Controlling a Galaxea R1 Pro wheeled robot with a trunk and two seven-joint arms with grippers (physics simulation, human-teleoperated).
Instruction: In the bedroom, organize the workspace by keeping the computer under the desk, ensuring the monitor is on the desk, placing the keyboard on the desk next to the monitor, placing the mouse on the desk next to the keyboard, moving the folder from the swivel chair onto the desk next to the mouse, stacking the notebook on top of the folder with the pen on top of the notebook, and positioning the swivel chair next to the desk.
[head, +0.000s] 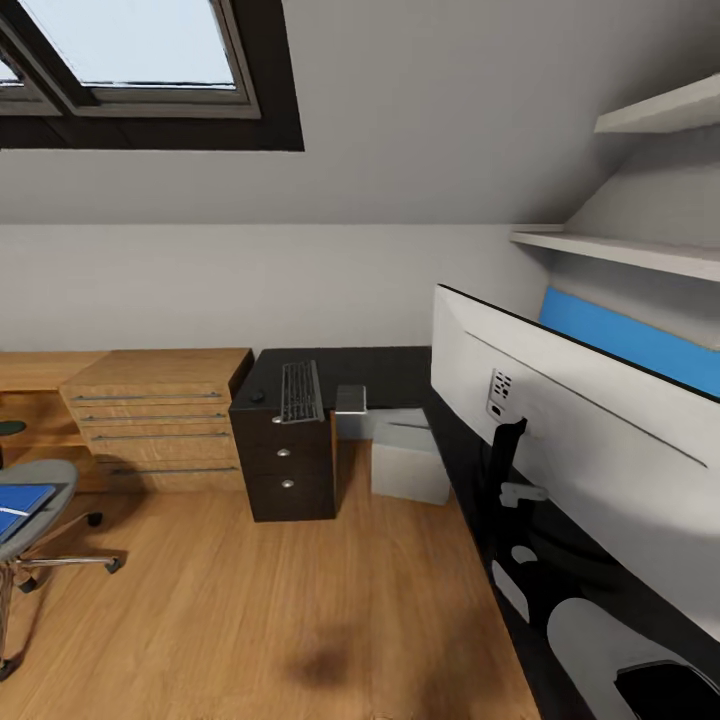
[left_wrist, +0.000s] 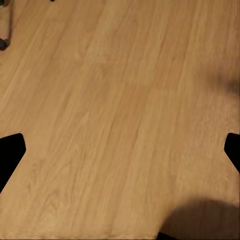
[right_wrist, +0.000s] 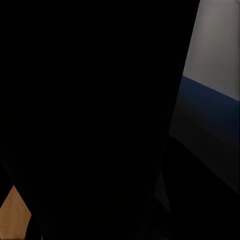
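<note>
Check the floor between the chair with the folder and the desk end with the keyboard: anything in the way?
Nothing visible. Bare wood floor runs from the chair, where the folder lies, to the desk's drawer unit. The keyboard lies above it; the computer stands beyond.

Desk (head: 400, 372): L-shaped, matte black top, dark drawer unit w/ silver knobs. Monitor (head: 570, 440) upright in my right gripper, light grey back showing. Keyboard (head: 300, 390) flat on desk over the drawers; mouse (head: 258, 396) just beside it. Computer (head: 412, 458), pale box, on floor under desk. Swivel chair (head: 40, 500) well apart from desk, blue folder (head: 20, 505) on its seat.
</note>
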